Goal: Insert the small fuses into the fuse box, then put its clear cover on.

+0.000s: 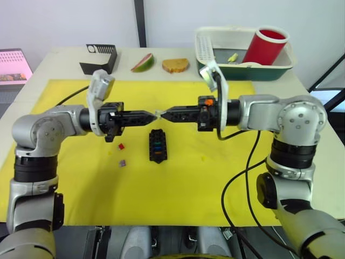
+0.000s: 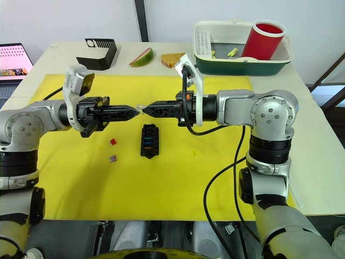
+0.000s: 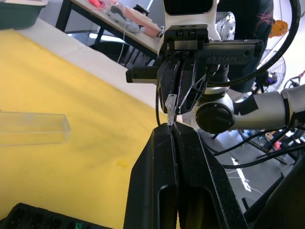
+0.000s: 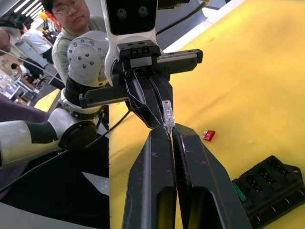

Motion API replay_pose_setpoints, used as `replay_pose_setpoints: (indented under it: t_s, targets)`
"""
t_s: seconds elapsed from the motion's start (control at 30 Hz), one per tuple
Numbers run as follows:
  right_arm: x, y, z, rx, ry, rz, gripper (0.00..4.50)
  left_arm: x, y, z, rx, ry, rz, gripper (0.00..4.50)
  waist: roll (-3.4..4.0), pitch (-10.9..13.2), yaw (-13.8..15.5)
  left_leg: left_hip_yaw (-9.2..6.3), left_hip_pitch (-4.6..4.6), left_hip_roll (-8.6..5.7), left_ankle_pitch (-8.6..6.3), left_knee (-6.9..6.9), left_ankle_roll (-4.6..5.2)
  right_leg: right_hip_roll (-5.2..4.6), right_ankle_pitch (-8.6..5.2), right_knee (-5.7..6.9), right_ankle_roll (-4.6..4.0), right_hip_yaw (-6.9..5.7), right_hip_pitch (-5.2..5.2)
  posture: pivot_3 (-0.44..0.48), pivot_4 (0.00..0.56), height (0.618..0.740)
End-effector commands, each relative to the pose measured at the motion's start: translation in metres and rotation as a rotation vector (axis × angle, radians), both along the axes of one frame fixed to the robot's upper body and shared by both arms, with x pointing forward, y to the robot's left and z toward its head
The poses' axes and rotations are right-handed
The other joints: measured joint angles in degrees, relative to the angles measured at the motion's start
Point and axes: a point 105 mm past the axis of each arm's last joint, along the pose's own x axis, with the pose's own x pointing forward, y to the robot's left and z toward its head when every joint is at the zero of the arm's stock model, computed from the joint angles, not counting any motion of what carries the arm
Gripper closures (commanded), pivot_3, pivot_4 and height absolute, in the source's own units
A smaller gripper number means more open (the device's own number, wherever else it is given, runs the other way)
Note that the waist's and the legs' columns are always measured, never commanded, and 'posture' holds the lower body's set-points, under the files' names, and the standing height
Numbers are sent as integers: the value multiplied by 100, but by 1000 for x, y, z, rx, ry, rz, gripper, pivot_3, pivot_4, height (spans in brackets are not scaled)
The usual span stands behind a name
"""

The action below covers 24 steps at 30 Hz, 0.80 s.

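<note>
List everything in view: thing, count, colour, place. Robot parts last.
Pale grey fuse: one, clear-pale, held in the air between both grippers' tips.
Fuse box: one, black, mid-mat, orange and blue fuses seated in it.
Red fuse: one, on the mat left of the box.
Purple fuse: one, on the mat just nearer than the red one.
Clear cover: one, transparent, lying on the mat.
Yellow mat: one, covering the table.
Black stand: one, far left of the table.
Fruit slices: two, green-red and orange, far edge.
Tray: one, white over green, far right, holding a red cup.
Laptop: one, pink screen, left.
People: several, behind the robot.
Left gripper: fingers shut on the fuse.
Right gripper: fingers shut on it too.
</note>
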Motion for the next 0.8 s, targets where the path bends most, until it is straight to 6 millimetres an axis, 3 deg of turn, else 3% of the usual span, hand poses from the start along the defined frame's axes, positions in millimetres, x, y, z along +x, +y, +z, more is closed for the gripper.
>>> replay_pose_setpoints:
  t_s: [0.03, 0.27, 0.4, 0.5, 0.6, 0.8]
  targets:
    - [-9, 4, 14, 29, -48, 49, 4433, -3, -2, 6, 12, -47, -9, 4500, 0, 0, 0, 0, 0, 0, 0, 0, 0, 0, 0, 0, 0, 0, 0, 0, 150, 740]
    - [-8, 4, 13, 24, -49, 41, 4433, -4, 0, 5, 36, -64, -8, 4500, 0, 0, 0, 0, 0, 0, 0, 0, 0, 0, 0, 0, 0, 0, 0, 0, 150, 740]
    - [-7, 3, 11, 12, -57, 31, 4500, -4, 3, 2, 86, -89, 4, 3171, 1, 1, -1, 0, 0, 0, 0, 0, 0, 0, 0, -1, 0, 0, 0, 0, 150, 740]
    - [-6, 1, 4, -36, -129, 14, 4500, -5, 15, -5, 170, -118, 28, 1772, 2, 1, -5, 0, -1, 0, -1, -3, 1, 0, 0, -3, 0, 0, -1, 0, 150, 740]
    - [-2, 2, -6, -77, -284, -3, 4500, -2, 30, -24, 301, -153, 65, 181, 2, 1, -2, 0, -1, 0, -2, -8, 2, 1, -1, -9, 0, 0, -3, 0, 150, 740]
    - [11, 10, -34, -143, -474, 59, 4500, 2, 50, -72, 505, -188, 89, 40, 5, 4, -2, 3, -1, 0, -4, -10, 6, 4, -1, -11, 1, -3, -4, 0, 150, 740]
